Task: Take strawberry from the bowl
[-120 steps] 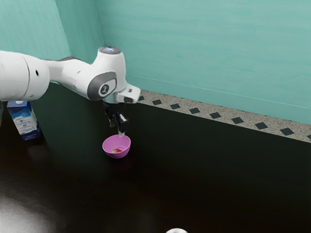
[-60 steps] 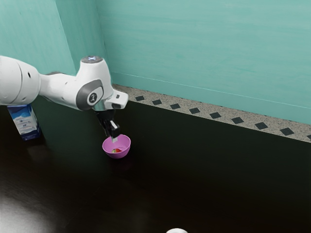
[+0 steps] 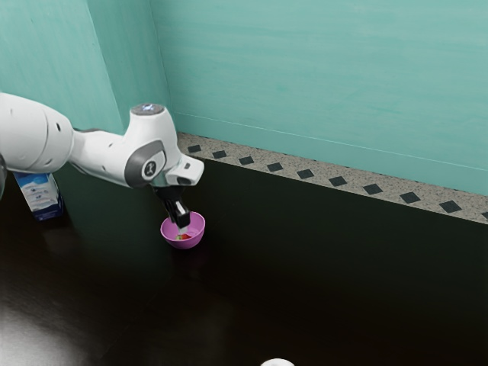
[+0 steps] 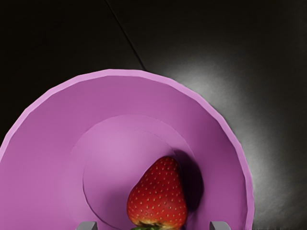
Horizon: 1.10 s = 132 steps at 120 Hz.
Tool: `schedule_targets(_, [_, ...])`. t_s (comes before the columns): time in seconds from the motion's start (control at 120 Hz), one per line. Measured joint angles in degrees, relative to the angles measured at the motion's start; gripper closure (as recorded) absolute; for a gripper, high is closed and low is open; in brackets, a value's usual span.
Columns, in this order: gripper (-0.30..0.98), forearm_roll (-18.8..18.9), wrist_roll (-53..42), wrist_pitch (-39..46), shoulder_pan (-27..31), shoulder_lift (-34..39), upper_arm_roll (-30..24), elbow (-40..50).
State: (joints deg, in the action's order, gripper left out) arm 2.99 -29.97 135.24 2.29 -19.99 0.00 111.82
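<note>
Inside the pink bowl (image 4: 36,143): one strawberry (image 4: 158,199), lying on its side on the bowl's floor, off centre, pointed end away from your gripper (image 3: 183,230) and green leaf cap (image 4: 148,227) toward it. Fruit unlifted; bowl upright.

Jaws: released. The two fingertips (image 4: 220,226) stand well apart, one to either side of the fruit's capped end, with pink surface visible between each and the berry. Nothing is held. From the exterior view, the tips are down at the bowl's mouth.

Step in hand, as judged: lowering and lining up for the grasp. Next move: bring your gripper down and forward a little so that the pads straddle the berry's thick body rather than only its cap, then close gently and lift straight up past the rim. Watch the side where the fruit lies nearer the wall; a tip could catch there and tip or drag the bowl. The tapered fruit may slip if pinched near its point.

Count, going outward: strawberry, 1; bowl, 1; gripper, 1, with 2 fingertips; robot arm (image 3: 99,156), 1; dark table (image 3: 320,282), 1; blue-and-white carton (image 3: 41,197), 1, at the exterior view's left, partly behind the arm; white object (image 3: 277,363), 1, cut off by the lower edge, identity unclear; tiled border (image 3: 320,177) with dark diamonds, 1.
</note>
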Motion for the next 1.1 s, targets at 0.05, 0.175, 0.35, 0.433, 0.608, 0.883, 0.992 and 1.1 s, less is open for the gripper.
schedule_targets(0.05, [0.43,-0.03,-0.41,0.3,0.0,-0.11,0.0,0.2])
schedule_targets(0.175, [0.43,-0.07,-1.3,0.95,0.0,-0.52,0.0,0.32])
schedule_targets(0.35, [0.43,-0.12,-2.28,1.48,0.08,-1.08,0.0,0.27])
schedule_targets(0.433, [0.43,-0.15,-2.65,1.61,0.08,-1.2,0.0,0.29])
schedule_targets(0.608, [0.43,-0.19,-3.29,2.17,0.14,-2.09,0.0,0.26])
schedule_targets(0.883, [0.43,-0.25,-4.02,3.14,0.59,-3.21,0.0,0.19])
schedule_targets(0.992, [0.43,-0.3,-4.25,3.61,0.69,-3.69,0.0,0.11])
schedule_targets(1.1, [0.43,-0.18,-4.4,3.91,0.66,-4.08,0.0,-0.35])
